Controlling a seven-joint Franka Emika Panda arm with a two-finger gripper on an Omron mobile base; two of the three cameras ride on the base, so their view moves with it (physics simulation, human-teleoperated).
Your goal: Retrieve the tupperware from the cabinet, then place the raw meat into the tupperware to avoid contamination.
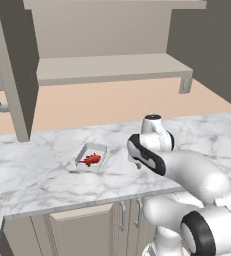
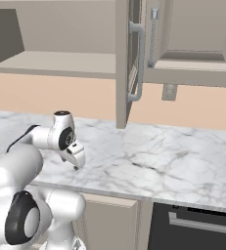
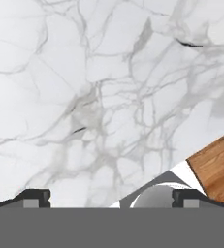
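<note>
The tupperware, a shallow translucent container, sits on the marble counter near its middle. Inside it lies the raw meat, a small red fish-shaped piece. My gripper hangs just above the counter to the right of the container, apart from it, pointing down near the front edge. In the hand view the gripper is open, with only bare marble between its fingertips. The cabinet stands open: its door swings out at the left and its inner shelf is bare.
The open cabinet door with its long bar handle juts out over the counter. Base cabinet doors sit under the counter edge, a dark appliance to the right. Wooden floor shows past the counter's edge.
</note>
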